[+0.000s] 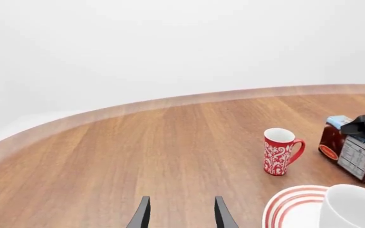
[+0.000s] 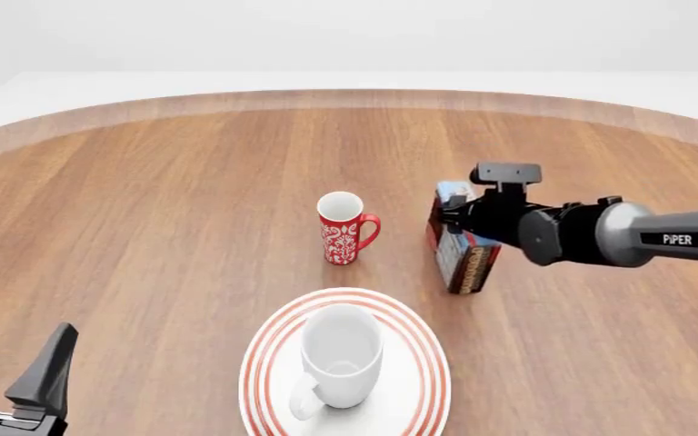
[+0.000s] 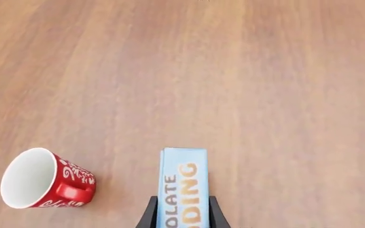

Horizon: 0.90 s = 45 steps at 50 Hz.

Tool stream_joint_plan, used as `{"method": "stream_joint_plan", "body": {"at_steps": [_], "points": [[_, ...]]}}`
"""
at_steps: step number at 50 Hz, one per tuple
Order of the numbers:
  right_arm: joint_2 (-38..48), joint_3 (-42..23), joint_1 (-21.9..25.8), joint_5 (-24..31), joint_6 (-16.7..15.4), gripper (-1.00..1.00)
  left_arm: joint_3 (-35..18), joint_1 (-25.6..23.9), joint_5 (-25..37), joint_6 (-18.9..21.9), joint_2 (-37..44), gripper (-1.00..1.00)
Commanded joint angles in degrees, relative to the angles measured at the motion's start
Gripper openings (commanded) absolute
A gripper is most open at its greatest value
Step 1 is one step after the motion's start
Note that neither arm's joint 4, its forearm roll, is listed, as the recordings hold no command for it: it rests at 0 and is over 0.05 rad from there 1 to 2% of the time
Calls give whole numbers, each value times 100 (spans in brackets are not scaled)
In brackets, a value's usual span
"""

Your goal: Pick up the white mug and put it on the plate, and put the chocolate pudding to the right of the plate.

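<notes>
Round wood-grain table [image 2: 143,200], pale edge; plain white wall [image 1: 169,42] behind; even light.

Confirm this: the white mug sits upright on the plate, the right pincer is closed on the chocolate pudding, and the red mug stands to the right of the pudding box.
One detail is wrong. In the front view the red mug stands to the left of the chocolate pudding, not the right. The rest holds: the white mug sits upright on the plate, and the right pincer is closed on the pudding box.

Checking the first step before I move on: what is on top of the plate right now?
The white mug stands upright on the plate, handle toward the camera. Its inside looks empty. The plate's centre beneath it is hidden.
</notes>
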Motion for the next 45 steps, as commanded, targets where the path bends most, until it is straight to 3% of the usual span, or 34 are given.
{"method": "stream_joint_plan", "body": {"at_steps": [1,21,45], "points": [[-391,71,25,245,-60,-100,0,-9,-14,-56,0,100],[-1573,399,177,769,-226,-100,0,-59,-55,-89,-1,100],[-3127,1379,213,1107,-327,-100,0,-98,-78,-111,-1,100]]}}
